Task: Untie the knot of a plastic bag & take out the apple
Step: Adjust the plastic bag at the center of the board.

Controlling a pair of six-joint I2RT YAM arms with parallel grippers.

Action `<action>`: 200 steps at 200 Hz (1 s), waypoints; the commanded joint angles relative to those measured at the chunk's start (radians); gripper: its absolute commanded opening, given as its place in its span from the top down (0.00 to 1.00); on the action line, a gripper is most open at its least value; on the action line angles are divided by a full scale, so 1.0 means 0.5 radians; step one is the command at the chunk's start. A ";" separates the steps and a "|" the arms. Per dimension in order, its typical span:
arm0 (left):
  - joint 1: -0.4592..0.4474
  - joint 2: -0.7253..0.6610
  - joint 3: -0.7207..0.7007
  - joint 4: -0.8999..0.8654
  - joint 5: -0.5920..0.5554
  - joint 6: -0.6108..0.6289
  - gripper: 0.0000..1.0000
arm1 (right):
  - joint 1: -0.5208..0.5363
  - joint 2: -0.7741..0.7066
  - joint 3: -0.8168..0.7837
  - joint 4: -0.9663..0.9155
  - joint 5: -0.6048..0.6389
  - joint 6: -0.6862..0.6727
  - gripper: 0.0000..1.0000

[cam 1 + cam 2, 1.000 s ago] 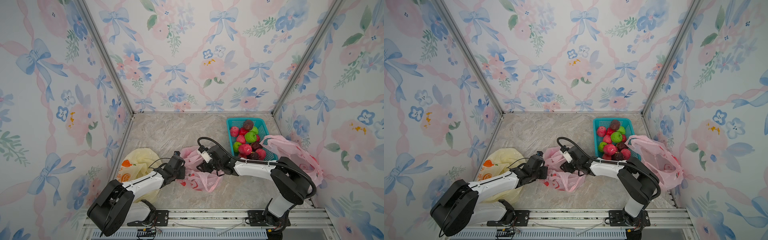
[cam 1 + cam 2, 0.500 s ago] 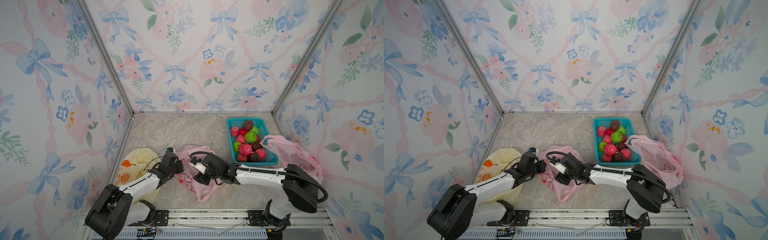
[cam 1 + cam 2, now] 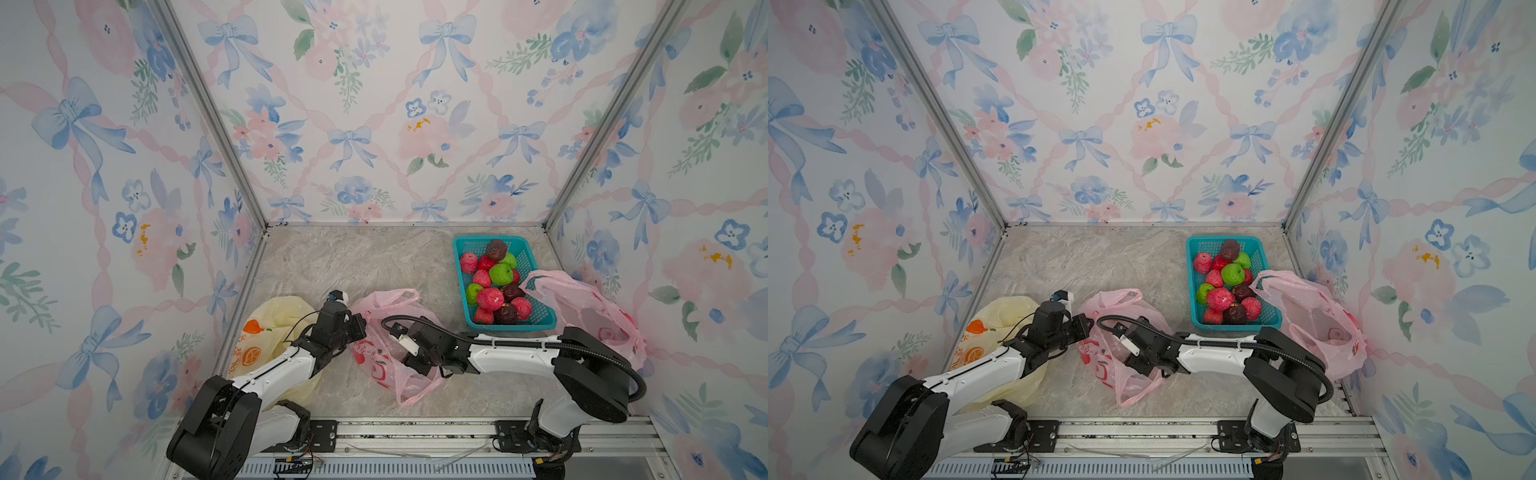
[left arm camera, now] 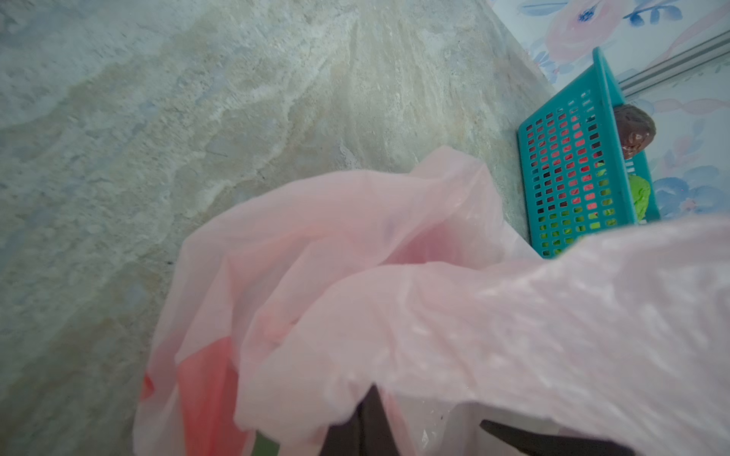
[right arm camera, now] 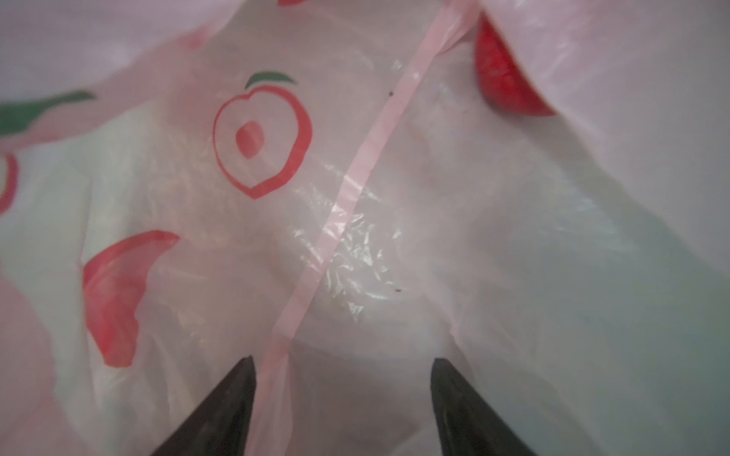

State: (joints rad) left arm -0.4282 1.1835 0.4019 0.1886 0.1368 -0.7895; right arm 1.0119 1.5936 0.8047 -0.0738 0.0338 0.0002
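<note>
On the marble floor in both top views lie three thin plastic bags: the middle pink bag point(image 3: 384, 332), a second pink one point(image 3: 590, 316), a yellow one point(image 3: 266, 332); one teal basket point(image 3: 500, 282) holds wrinkled fruit. Left gripper point(image 3: 360, 328) pinches the middle bag's edge. The left wrist view shows film point(image 4: 395, 300) draped over it. The right wrist view shows the right gripper point(image 5: 343, 395) spread inside; apple unseen.

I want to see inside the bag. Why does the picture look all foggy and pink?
In the right wrist view the pink bag lies close to the lens, blurring its apple print; in the left wrist view its near fold is smeared; both top views stay sharp.
</note>
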 commanded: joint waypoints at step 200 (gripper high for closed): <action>-0.315 -0.283 0.356 0.157 0.326 0.949 1.00 | -0.256 -0.023 -0.163 0.900 0.504 0.660 0.21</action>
State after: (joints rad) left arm -0.5873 1.0924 0.6514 0.2848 0.2901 -0.3649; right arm 0.8963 1.6279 0.7479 0.3359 0.2493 0.3061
